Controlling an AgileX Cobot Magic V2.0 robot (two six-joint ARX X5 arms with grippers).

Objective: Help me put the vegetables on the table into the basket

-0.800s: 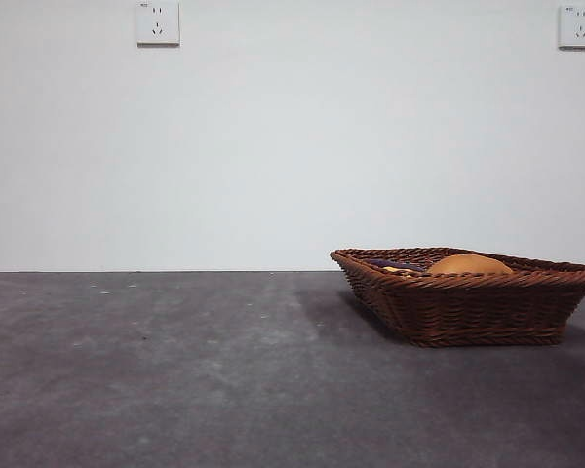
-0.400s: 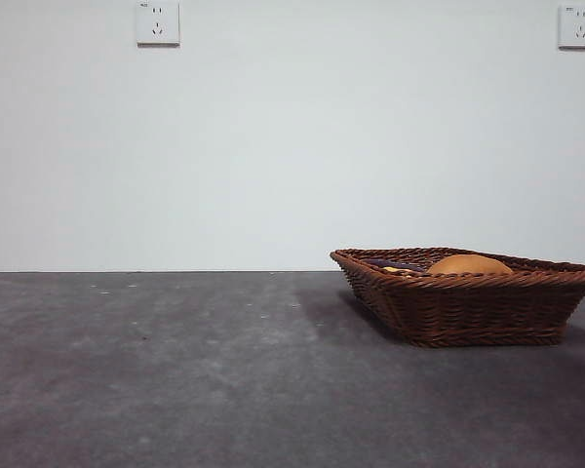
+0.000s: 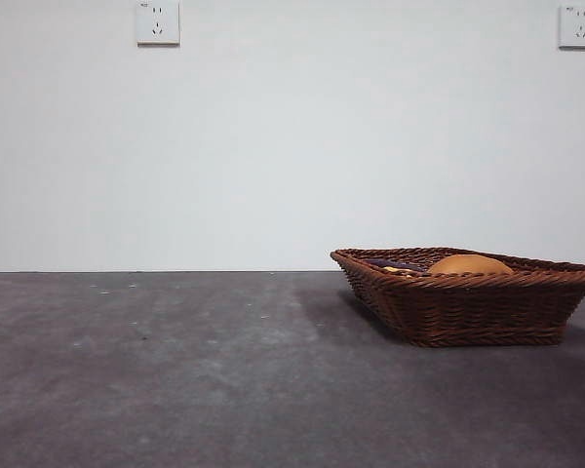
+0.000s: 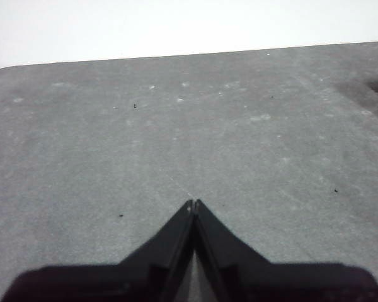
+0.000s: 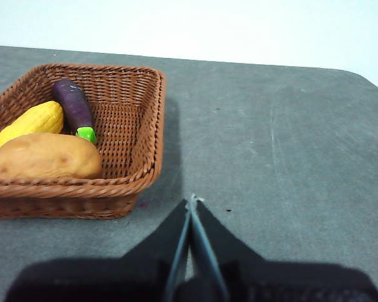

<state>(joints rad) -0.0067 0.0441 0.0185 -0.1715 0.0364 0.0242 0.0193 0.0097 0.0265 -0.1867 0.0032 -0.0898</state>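
The brown wicker basket (image 3: 468, 297) stands on the dark grey table (image 3: 175, 370) at the right. In the right wrist view the basket (image 5: 135, 126) holds the yellow corn cob (image 5: 30, 124), the purple eggplant (image 5: 74, 107) with its green stem, and the brown potato (image 5: 45, 158). In the front view only the potato's top (image 3: 470, 264) and a bit of the eggplant (image 3: 395, 263) show over the rim. My right gripper (image 5: 192, 201) is shut and empty, beside the basket and apart from it. My left gripper (image 4: 192, 203) is shut and empty over bare table.
Two white wall sockets (image 3: 157, 22) (image 3: 578, 25) sit high on the white wall. The table's far edge and a rounded corner (image 4: 6, 68) show in the left wrist view. No arm shows in the front view.
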